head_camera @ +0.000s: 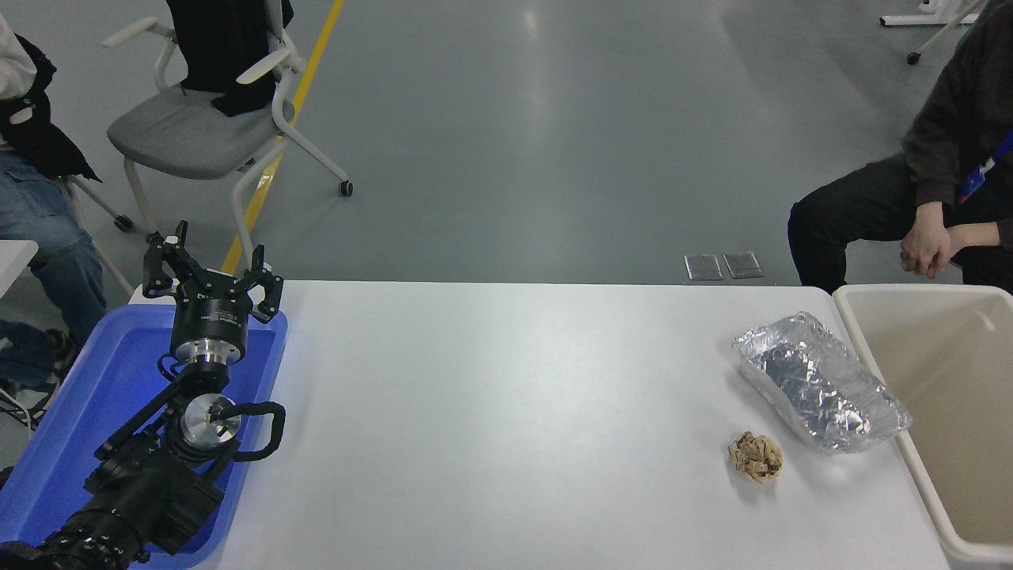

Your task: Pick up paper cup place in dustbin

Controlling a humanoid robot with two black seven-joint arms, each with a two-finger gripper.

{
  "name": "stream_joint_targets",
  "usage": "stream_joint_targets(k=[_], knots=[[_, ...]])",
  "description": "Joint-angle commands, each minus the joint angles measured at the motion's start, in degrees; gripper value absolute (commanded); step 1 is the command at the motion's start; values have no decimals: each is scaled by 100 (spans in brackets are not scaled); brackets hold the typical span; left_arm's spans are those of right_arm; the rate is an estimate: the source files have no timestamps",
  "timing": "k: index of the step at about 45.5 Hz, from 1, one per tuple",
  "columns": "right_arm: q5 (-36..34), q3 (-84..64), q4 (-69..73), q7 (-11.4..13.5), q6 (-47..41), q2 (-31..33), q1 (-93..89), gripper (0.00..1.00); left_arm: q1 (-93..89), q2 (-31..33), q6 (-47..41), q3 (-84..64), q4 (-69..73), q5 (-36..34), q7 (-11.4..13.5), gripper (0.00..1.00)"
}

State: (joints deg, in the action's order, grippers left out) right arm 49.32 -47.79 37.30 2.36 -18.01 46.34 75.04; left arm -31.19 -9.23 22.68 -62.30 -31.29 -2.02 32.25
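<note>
Head view: dustbin [870,340] far right, left hand [212,273] far left.

Foil container [819,382] left of dustbin [870,348], paper ball [756,457] before it — tray [47,443] far left
</note>
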Motion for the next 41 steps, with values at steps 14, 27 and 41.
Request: stream_joint_targets(k=[14, 27, 41], knots=[[-361, 2774, -1814, 37, 1608, -1127, -3127, 0, -1, 0, -1, -1, -8, 0, 0, 99], [-414, 3056, -1876, 37, 1661, -1189, -3268, 12, -10, 0, -1, -1, 0, 0, 0, 99], [-476, 3074, -1788, 28, 1573, -1180, -3216, 100, -10, 0, -1, -1, 0, 0, 0, 99]])
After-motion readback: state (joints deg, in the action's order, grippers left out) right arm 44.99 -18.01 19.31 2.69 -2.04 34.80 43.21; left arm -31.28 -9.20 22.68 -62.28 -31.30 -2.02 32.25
